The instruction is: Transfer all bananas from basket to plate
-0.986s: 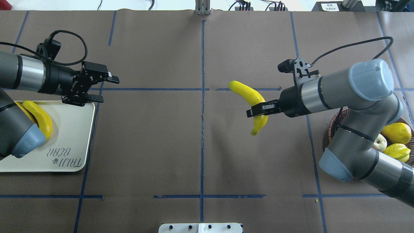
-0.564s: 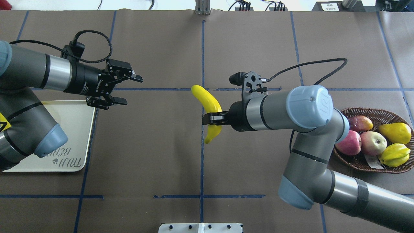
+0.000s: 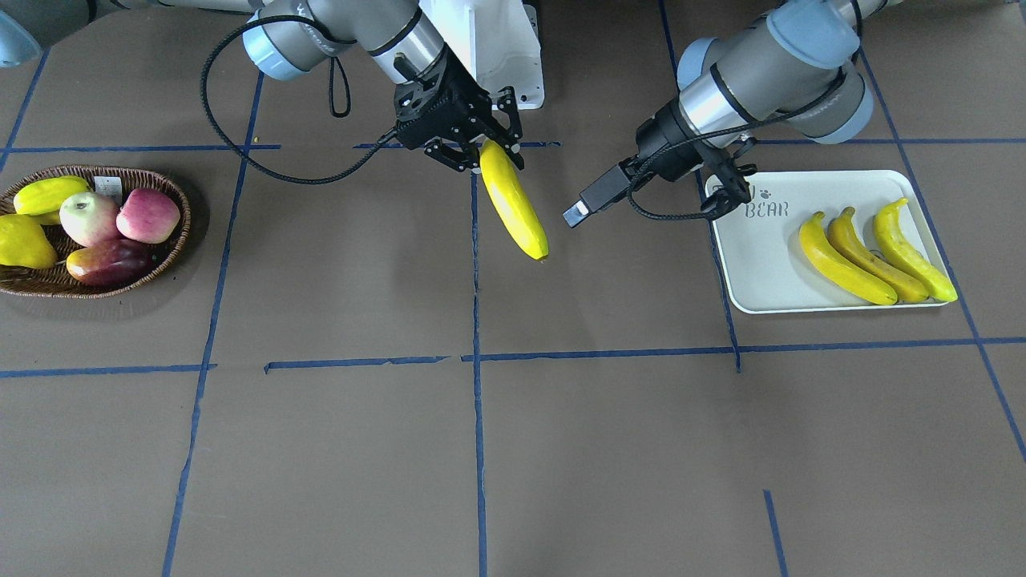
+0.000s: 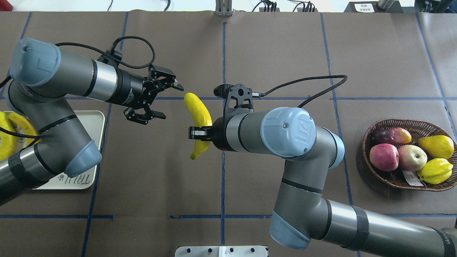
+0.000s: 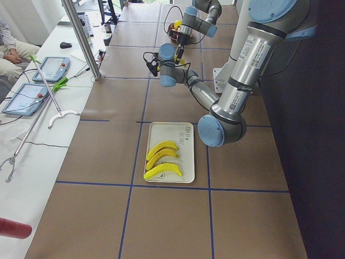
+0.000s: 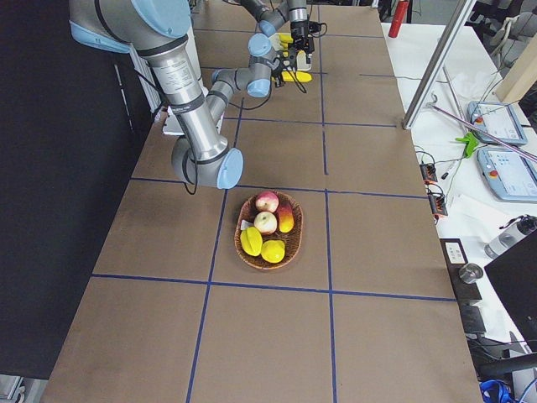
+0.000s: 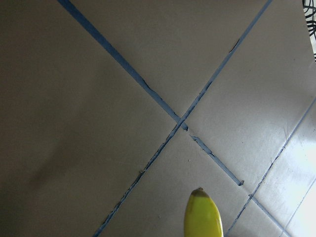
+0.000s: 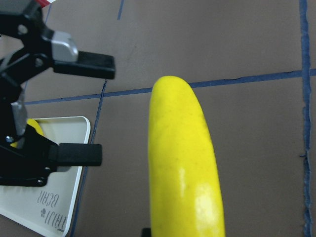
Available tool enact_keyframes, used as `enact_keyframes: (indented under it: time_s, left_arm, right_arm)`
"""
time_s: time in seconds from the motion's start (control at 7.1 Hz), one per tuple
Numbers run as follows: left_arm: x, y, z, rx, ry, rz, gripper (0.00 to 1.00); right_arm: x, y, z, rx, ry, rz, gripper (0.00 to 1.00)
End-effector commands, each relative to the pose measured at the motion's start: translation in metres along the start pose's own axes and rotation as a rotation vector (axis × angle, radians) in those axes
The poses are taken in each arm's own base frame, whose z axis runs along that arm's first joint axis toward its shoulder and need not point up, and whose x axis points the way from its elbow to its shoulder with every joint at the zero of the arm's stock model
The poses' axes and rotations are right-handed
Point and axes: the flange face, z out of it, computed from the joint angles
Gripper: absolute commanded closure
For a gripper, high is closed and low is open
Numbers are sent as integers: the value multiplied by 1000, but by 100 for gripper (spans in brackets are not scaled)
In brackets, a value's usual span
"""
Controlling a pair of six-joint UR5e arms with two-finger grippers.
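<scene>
Holding the last banana (image 4: 198, 113) below its middle, the right gripper (image 4: 194, 132) has its jaws clamped on it approx halfway btwn the bench's left and right edges, and the fruit looks clear of the surface. Gripped there, the longer end pointing to the far edge sticks out free, prob. so the other arm has sth to take. The left gripper (image 4: 170, 100) faces that free end w/ jaws spread wide and nothing in them, just beside the fruit but not touching. It reads as a hand-over: the basket (image 4: 392, 180) sits by the right edge and the plate (image 3: 761, 264) by the left, likely too far apart for one arm. Three bananas (image 3: 862, 256) lie side by side on the plate's half nearer the left edge, leaving room by the print. The basket holds only other fruit (image 4: 410, 155), so this one should finish the job.
</scene>
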Motion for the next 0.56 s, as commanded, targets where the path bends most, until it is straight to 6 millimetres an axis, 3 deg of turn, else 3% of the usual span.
enact_keyframes:
  time_s: [0.0, 0.42]
  left_arm:
    - [6, 24, 18, -2, 14, 12, 1]
    - [3, 24, 23, -1, 8, 12, 1]
  right_arm:
    - [-14, 7, 9, -8, -9, 1, 93]
    - [-22, 14, 8, -17, -25, -5, 92]
